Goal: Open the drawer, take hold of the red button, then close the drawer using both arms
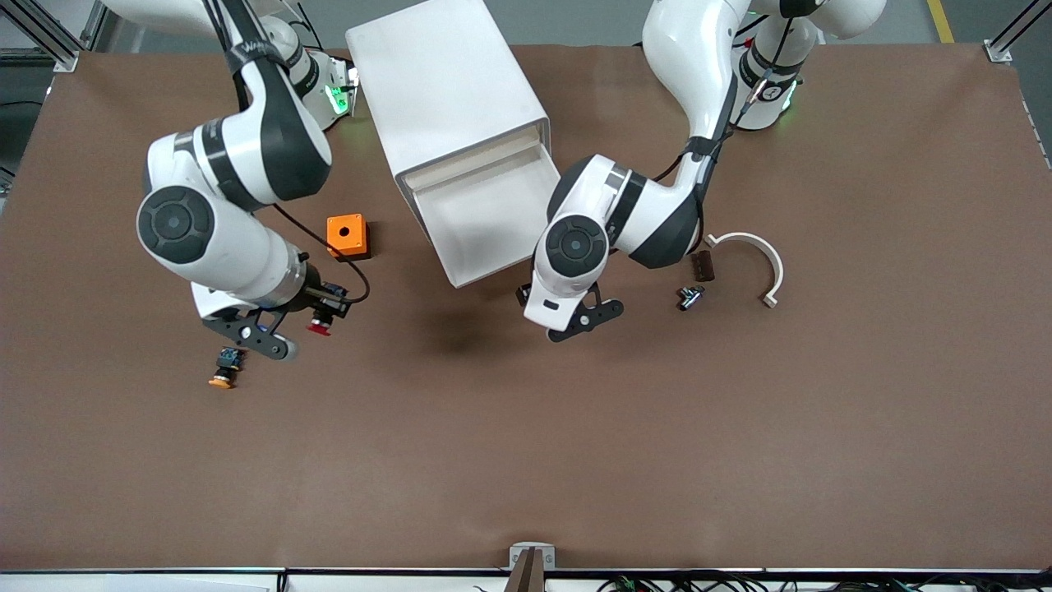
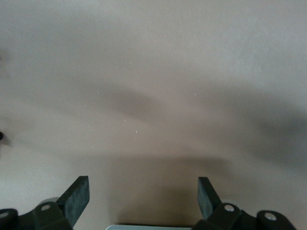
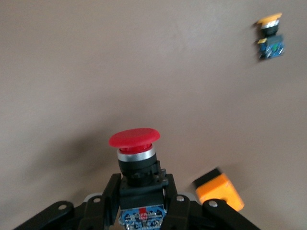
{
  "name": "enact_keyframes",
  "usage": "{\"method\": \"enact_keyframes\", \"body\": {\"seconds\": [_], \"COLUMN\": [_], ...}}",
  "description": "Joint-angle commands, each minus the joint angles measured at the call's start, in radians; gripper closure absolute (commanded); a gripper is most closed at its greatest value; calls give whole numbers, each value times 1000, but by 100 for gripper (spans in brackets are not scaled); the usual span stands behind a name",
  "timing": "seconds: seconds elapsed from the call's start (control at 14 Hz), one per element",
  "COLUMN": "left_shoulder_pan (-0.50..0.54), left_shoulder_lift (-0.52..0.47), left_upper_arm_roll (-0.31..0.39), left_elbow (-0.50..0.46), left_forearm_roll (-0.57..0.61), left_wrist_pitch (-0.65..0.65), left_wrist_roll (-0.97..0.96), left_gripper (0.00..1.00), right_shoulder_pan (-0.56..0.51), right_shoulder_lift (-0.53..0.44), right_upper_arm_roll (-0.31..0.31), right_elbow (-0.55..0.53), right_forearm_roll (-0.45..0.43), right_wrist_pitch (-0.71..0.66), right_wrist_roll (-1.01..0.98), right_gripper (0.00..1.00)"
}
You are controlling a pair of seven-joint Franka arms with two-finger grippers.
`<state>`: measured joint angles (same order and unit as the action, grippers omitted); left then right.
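A: Where's the button point(image 3: 134, 148)?
B: Held off the bench point(image 1: 526, 444), clamped in the right gripper point(image 3: 141, 194) by its black body, red cap pointing away from the wrist. It hangs over bare bench between the orange box point(image 1: 346, 234) and the orange-capped button point(image 1: 223, 367).

A: How will it handle?
B: I'd judge it light and rigid. The domed cap looks slick, so the squarer black body is the sound place to grip, as now.

A: And the drawer point(image 1: 485, 220)?
B: Pulled out of the white cabinet point(image 1: 436, 90), its tray showing nothing inside.

A: The other arm?
B: The left gripper point(image 2: 143, 194) waits just off the drawer's front, jaws spread wide and holding nothing. Toward its end of the bench lie a white curved bracket point(image 1: 756, 259) and two small dark parts.
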<state>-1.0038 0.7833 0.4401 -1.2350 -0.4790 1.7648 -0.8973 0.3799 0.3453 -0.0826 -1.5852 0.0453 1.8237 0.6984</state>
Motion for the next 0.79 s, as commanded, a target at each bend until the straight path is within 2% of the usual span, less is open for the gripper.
{"method": "enact_keyframes", "body": {"seconds": [0.0, 0.14, 0.5, 0.71], "left_shoulder_pan": [-24, -30, -29, -29], "left_shoulder_lift": [-4, -4, 7, 5], "left_upper_arm_roll": [8, -12, -85, -121], "left_elbow": [-11, -11, -8, -8], "left_forearm_roll": [8, 7, 5, 5], "left_wrist_pitch": [-1, -1, 1, 1], "left_wrist_roll": [14, 14, 15, 15], "left_gripper": [1, 1, 1, 1], "right_shoulder_pan": [-19, -42, -105, -133], "right_shoulder_lift": [-13, 10, 33, 67], "right_upper_arm_roll": [17, 17, 15, 15], "right_elbow": [-51, -65, -186, -187], "right_forearm_roll": [-58, -62, -67, -68], "right_wrist_pitch": [58, 106, 310, 347], "right_wrist_roll": [-40, -53, -187, -223], "right_gripper": [100, 100, 100, 100]}}
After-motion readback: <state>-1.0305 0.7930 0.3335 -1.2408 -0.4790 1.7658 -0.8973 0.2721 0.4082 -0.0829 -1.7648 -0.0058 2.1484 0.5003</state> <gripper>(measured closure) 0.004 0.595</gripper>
